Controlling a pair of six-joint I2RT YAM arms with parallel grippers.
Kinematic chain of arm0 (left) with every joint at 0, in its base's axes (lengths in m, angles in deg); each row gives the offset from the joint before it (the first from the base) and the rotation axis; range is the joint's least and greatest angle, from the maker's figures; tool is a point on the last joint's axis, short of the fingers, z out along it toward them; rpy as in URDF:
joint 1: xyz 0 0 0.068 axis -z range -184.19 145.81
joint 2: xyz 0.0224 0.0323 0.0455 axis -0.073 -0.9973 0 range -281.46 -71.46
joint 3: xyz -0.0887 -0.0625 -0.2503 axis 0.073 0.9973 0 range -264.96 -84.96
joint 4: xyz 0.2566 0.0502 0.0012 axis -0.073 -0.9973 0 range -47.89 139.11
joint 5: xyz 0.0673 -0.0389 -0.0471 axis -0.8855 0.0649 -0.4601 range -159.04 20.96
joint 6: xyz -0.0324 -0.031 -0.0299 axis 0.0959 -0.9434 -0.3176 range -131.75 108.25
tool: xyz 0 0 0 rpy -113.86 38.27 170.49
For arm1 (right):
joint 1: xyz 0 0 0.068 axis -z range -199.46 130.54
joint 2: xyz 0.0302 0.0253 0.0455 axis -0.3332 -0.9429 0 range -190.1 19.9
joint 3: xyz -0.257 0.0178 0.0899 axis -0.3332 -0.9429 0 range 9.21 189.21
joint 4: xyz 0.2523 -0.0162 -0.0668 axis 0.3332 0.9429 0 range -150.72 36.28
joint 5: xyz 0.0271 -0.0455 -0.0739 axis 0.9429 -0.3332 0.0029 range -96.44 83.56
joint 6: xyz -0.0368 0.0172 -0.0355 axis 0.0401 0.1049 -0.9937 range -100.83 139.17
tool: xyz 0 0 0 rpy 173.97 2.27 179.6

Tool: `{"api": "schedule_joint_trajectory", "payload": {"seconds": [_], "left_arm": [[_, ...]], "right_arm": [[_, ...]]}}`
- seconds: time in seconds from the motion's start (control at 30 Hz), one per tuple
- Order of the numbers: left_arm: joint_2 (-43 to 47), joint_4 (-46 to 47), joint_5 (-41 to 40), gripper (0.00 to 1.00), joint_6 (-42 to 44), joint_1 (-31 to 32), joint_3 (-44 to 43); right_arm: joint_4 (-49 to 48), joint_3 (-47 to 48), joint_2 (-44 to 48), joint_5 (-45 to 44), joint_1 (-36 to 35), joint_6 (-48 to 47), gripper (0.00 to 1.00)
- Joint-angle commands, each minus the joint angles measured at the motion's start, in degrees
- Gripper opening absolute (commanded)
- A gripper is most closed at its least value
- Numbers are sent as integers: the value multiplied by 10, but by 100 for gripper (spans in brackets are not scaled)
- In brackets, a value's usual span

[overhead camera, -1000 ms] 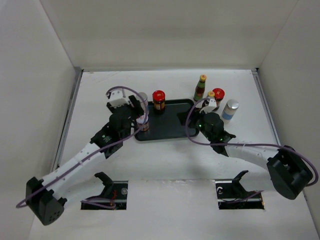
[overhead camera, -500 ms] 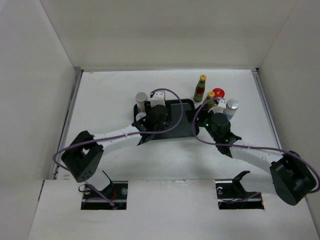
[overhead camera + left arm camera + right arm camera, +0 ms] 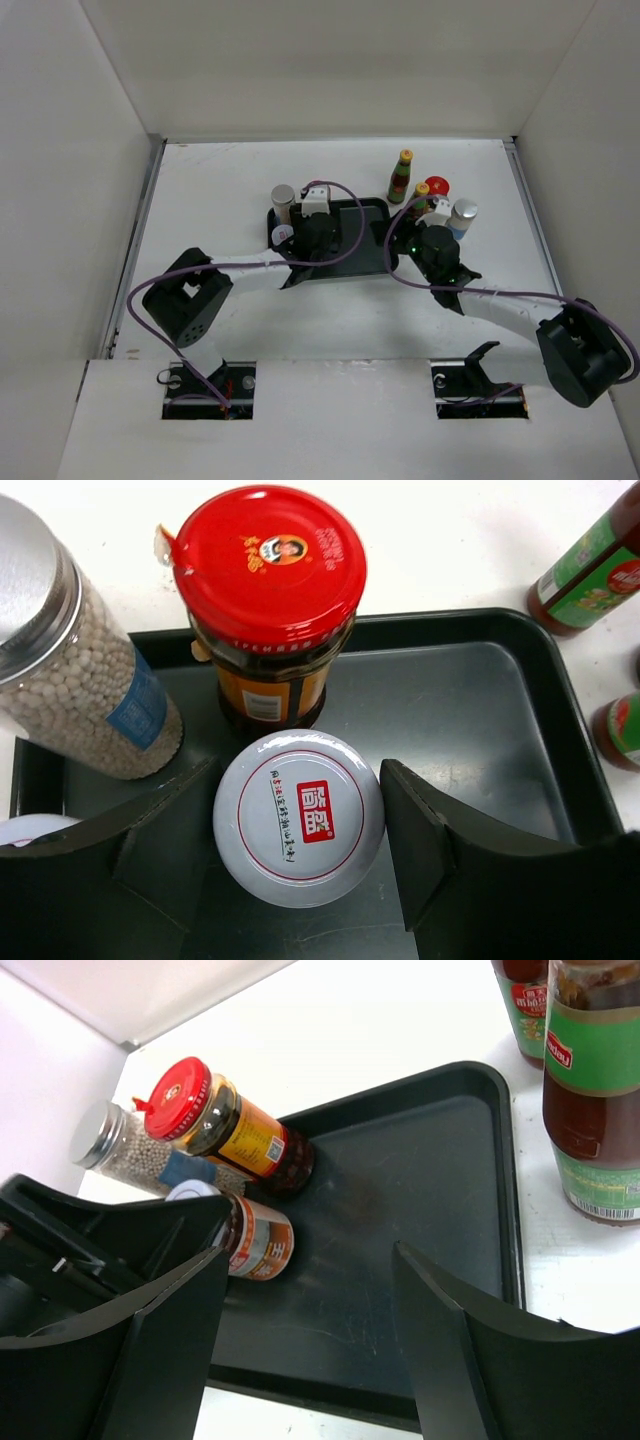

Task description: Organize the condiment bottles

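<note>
My left gripper (image 3: 298, 780) is shut on a white-lidded jar (image 3: 298, 818) with an orange label (image 3: 252, 1240), standing on the black tray (image 3: 470, 710). Just behind it on the tray stand a red-capped dark jar (image 3: 265, 570) and a silver-lidded jar of pale beads (image 3: 85, 695). In the top view the left gripper (image 3: 314, 222) hides the held jar and the red-capped one. My right gripper (image 3: 310, 1260) is open and empty over the tray's right part (image 3: 398, 232).
Right of the tray stand two slim yellow-capped sauce bottles (image 3: 401, 177) (image 3: 421, 192), another red-capped jar (image 3: 437, 186) and a white-blue bottle (image 3: 461, 215). Another white lid (image 3: 283, 233) sits at the tray's left edge. White walls enclose the table.
My left arm carried the jar from the tray's left edge to the tray's back left, in front of the red-capped jar. The right gripper edged right, toward the bottles beside the tray.
</note>
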Motion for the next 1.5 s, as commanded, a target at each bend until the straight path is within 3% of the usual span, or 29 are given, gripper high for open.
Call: {"api": "schedule_joint_trajectory", "payload": {"seconds": [0.0, 0.1, 0.23, 0.37, 0.47, 0.5, 0.6, 0.63, 0.73, 0.8, 0.97, 1.2, 1.47], "left_arm": [[17, 89, -28, 59, 6, -3, 0], [22, 89, -34, 62, 6, -3, 9], [36, 90, -41, 77, 10, -3, 17], [48, 94, -35, 83, 18, 0, 18], [72, 103, -35, 83, 30, 9, 19], [81, 107, -34, 83, 35, 11, 18], [122, 118, -15, 75, 54, 20, 17], [139, 124, -5, 67, 61, 22, 21], [195, 127, 7, 30, 63, 21, 37], [233, 122, 8, 19, 55, 14, 58], [318, 104, -1, 19, 1, -23, 150], [404, 69, -14, 27, -98, -80, 285], [451, 77, -10, 33, -120, -134, 344]], "right_arm": [[-39, -2, -1, -1, 7, 3, 74], [-36, 0, -2, -3, 6, 1, 76], [-35, 4, -10, 0, 6, 1, 79], [-38, 11, -17, 8, 2, -7, 79], [-29, 24, -30, 26, -12, -7, 50], [-28, 27, -36, 28, -17, -5, 40], [-19, 43, -62, 32, -30, -3, 24], [-8, 51, -71, 36, -34, -3, 22], [1, 69, -107, 43, -44, 5, 19], [1, 83, -132, 55, -53, 15, 18], [-6, 115, -185, 76, -75, 41, 19], [1, 158, -248, 69, -95, 59, 21], [10, 212, -307, 48, -105, 73, 21]]}}
